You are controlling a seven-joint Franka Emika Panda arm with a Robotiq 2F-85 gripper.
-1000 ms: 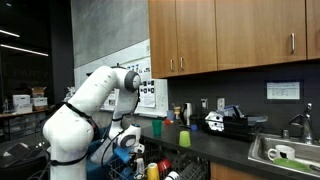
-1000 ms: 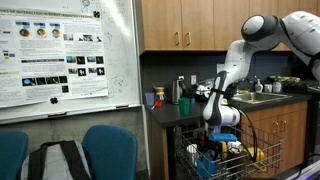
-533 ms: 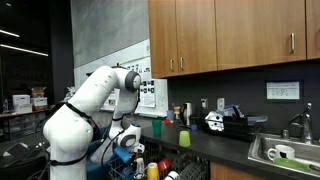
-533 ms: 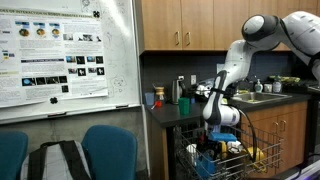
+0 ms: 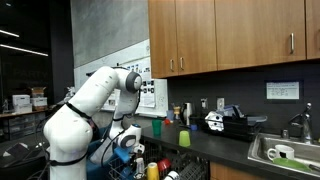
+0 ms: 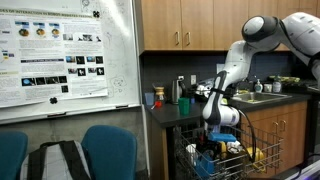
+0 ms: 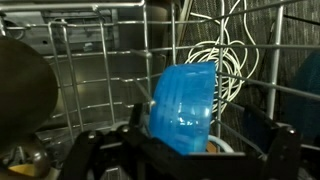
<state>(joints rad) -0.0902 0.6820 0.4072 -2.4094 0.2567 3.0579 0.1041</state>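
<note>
In the wrist view a translucent blue plastic cup (image 7: pixel 182 108) stands tilted right between the fingers of my gripper (image 7: pixel 185 152). The fingers sit wide on either side of it, and the cup's base is hidden behind the gripper body. The gripper looks open around the cup, with no clear contact. In both exterior views the gripper (image 5: pixel 124 144) (image 6: pixel 216 140) is lowered into a pulled-out dishwasher rack (image 6: pixel 243 166), with something blue (image 6: pixel 207 160) just beside it.
The wire rack (image 7: pixel 100 60) surrounds the gripper closely. A coil of white cable lies behind the cup, and a dark round dish (image 7: pixel 22 90) is to one side. A yellow item (image 5: pixel 152 171) lies in the rack. Cups (image 5: pixel 184 138) stand on the dark counter beside a sink (image 5: pixel 285 152).
</note>
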